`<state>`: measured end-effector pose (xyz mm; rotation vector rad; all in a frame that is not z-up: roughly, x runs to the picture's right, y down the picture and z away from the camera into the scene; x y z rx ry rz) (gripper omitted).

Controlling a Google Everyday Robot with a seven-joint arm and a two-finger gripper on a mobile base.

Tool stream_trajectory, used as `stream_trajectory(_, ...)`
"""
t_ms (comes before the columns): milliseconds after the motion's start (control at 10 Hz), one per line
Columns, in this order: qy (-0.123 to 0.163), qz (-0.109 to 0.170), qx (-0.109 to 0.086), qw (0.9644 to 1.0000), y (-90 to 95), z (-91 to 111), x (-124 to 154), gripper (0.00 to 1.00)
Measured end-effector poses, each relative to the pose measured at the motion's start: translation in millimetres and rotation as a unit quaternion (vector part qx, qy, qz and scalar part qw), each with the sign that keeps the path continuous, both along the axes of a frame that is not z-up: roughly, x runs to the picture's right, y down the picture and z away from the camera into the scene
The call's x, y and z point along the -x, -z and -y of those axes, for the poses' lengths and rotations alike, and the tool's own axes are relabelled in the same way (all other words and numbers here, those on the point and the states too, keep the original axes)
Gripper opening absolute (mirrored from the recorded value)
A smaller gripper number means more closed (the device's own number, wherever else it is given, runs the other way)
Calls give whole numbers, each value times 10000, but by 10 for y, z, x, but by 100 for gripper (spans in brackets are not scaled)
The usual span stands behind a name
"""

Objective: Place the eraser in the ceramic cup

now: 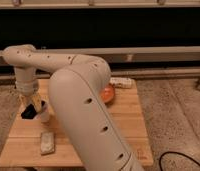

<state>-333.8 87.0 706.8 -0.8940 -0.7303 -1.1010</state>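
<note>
My gripper (31, 109) hangs from the white arm over the left part of the wooden table (123, 125). It is partly open, with the eraser (27, 113), a small black block at its tips. The ceramic cup (45, 115), small, white and low, stands just right of the gripper. The eraser is beside the cup's left side, above rim height, not inside it. The arm's big forearm hides the middle of the table.
A pale speckled rectangular block (47, 143) lies in front of the cup near the table's front edge. An orange round dish (109, 93) sits behind the forearm. A white oblong object (121, 82) lies at the back right. A black cable (183, 160) runs on the floor.
</note>
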Motion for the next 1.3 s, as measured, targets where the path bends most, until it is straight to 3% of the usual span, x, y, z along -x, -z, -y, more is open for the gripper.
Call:
stream_trajectory(400,-12,-42,-26,10000,41,25,-101,79)
stream_trajectory(1300,-3,-21,-58,10000,66,-21,-117,80)
